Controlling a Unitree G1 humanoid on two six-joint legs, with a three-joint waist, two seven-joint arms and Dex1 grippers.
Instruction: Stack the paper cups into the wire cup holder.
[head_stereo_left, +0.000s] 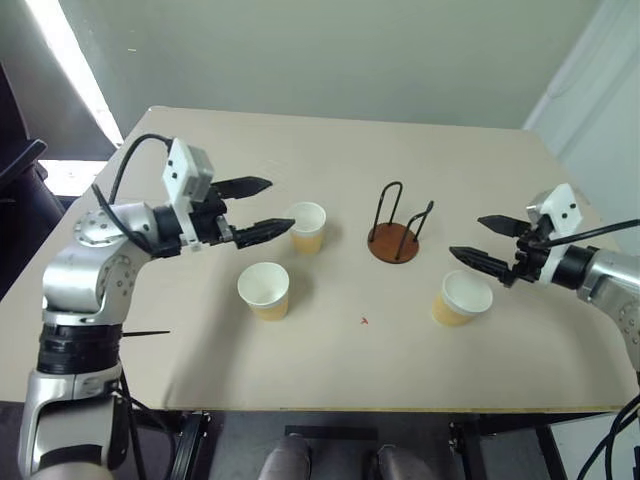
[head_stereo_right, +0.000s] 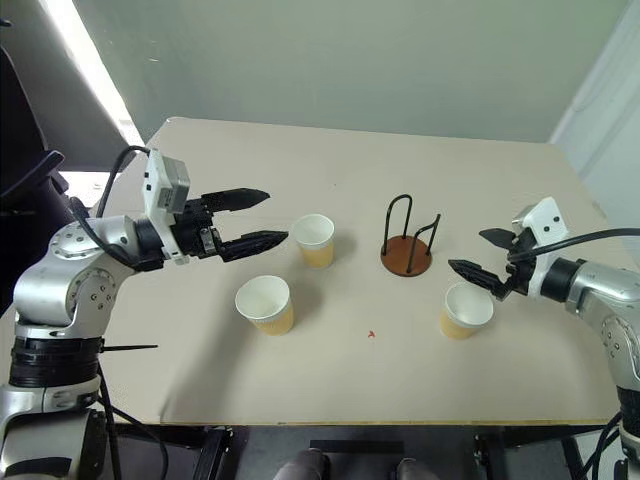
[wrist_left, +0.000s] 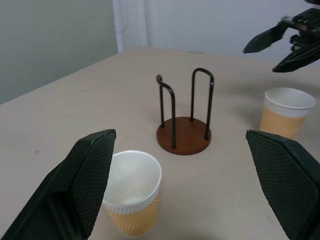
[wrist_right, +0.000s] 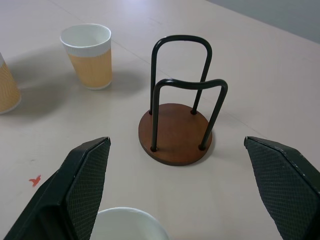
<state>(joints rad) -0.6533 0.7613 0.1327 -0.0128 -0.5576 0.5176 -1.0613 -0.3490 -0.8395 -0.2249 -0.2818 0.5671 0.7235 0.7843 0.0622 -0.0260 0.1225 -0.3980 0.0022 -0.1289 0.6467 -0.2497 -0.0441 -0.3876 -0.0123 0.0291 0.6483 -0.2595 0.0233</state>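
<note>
Two paper cups (head_stereo_left: 281, 260) left of wire cup holder (head_stereo_left: 396, 227), one right.

Ribbed paper cups (head_stereo_left: 306, 227), black wire cup holder (head_stereo_left: 396, 225) (glossy reddish-brown base)

tan-yellow ribbed paper cups (head_stereo_left: 264, 290), white rims, reddish-brown base, black-wire cup holder (head_stereo_left: 395, 226)

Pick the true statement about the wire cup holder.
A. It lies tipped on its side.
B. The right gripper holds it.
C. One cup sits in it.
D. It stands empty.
D: the wire cup holder stands upright with a bare disc base, and all three paper cups sit on the table apart from it.
</note>
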